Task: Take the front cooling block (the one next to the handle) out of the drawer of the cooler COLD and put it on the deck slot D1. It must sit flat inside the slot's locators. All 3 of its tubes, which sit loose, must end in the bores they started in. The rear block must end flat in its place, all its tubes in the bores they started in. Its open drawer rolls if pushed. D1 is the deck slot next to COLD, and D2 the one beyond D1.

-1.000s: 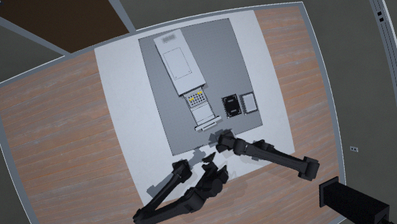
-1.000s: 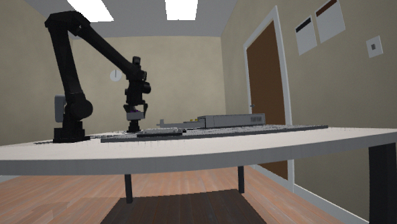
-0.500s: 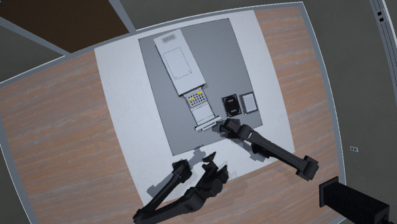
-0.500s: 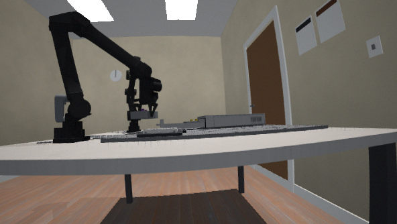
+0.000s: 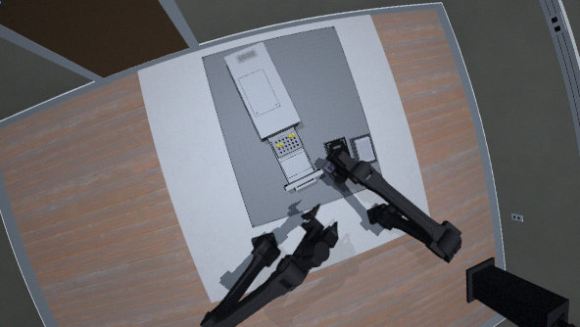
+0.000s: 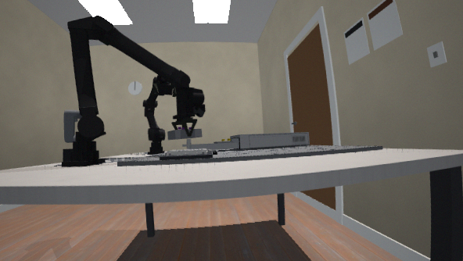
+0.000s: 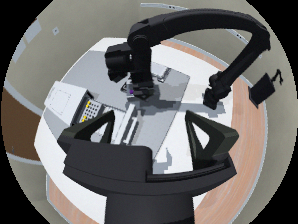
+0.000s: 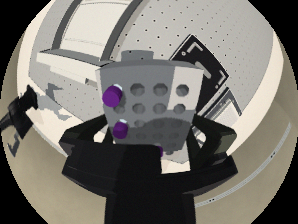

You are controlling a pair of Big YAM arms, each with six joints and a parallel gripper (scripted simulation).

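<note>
Step in hand: carrying the front block across to the deck slot; it is out of the drawer but not yet seated.
Front cooling block: the grey, many-bored block [image 5: 326,165] [image 6: 176,134] [image 8: 149,98] hangs above the counter [image 5: 171,122] [image 6: 242,191], looking nearly level; three purple tubes show in the right wrist view, two of them clearly.
Right gripper: [image 5: 335,166] [image 6: 184,130] [image 8: 150,122] clamped on the block's sides.
Left gripper: [image 5: 324,216] [image 7: 150,114] fingers wide apart, holding nothing.
Cooler COLD: long pale box [image 5: 265,93] [image 6: 270,141] [image 7: 65,100], toward eleven o'clock from the held block in the top view; its open drawer [image 5: 296,166] [image 8: 92,25] lies toward nine.
Rear block: yellow-tubed block [image 5: 287,145] [image 7: 92,112], in the drawer; flatness cannot be told.
D1: black slot with corner locators [image 5: 336,143] [image 8: 220,75], about one o'clock from the held block.
Next move: probably travel onto D1, match the slot's turn, then lower slowly and level. A tilt could shift the loose tubes.

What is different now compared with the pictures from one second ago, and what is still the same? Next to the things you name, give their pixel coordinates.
The right end effector [image 5: 331,165] [image 6: 184,130] [image 7: 142,90] [image 8: 149,113] has carried the front cooling block [image 5: 329,164] [image 6: 184,134] [image 7: 132,96] [image 8: 150,77] away from the near table edge, toward slot D1 [image 5: 329,145] [image 6: 188,156] [image 8: 211,82], and now partly covers that slot from above. Nothing was newly grasped or released. The left arm [image 5: 289,271] [image 6: 150,111] [image 7: 150,210] [image 8: 20,117] has moved its gripper a little nearer the drawer; the open drawer [image 5: 296,166] [image 6: 209,145] [image 7: 124,114] [image 8: 95,25] shows no visible change.
</note>
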